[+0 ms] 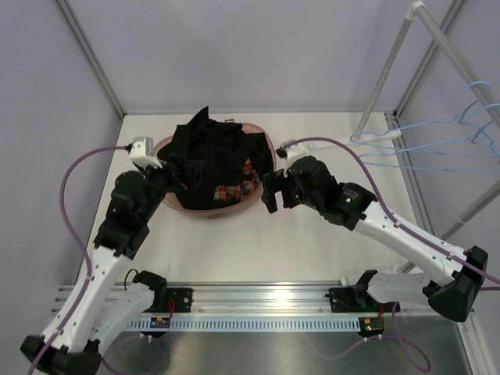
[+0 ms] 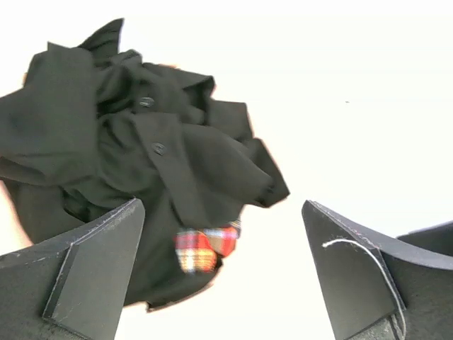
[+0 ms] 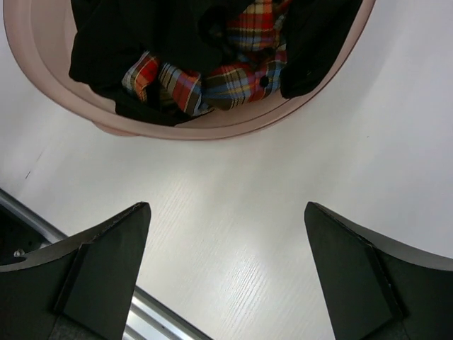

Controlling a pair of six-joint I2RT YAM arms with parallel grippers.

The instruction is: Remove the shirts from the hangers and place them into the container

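The left end effector stood open and empty, with the soft, limp black shirt heaped just ahead of it over the plaid shirt in the container, likely best pinched at a raised fold.

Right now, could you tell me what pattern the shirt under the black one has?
Red, yellow and dark-blue plaid shirt, clearest in the right wrist view.

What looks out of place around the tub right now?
Only the black shirt: it is heaped loosely above the rim of the container, with one fold peaking at the far side. The plaid shirt lies under it, inside. Nothing else stands out.
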